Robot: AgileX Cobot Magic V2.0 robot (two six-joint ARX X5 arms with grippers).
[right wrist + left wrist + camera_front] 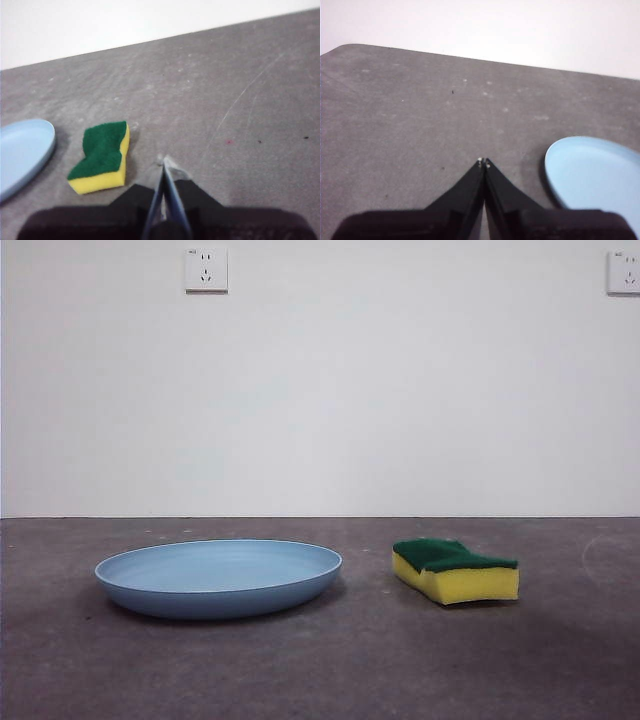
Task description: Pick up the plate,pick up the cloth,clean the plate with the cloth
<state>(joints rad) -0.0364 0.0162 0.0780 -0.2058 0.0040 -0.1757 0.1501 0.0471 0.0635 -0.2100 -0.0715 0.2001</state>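
Gripping the shallow plate (218,577) risks slipping at its low rim; sponge (455,570) untouched; left hand (483,161) and right hand (163,160) both pressed together.

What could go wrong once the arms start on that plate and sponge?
The plate lies flat with a low rim, so the shut left gripper may slip off it or push it along. The sponge is soft and close to the plate; the shut right gripper might squash it or nudge it.

Light-blue plate (218,578); sponge (456,571) yellow with dark green top; grey table (320,670).
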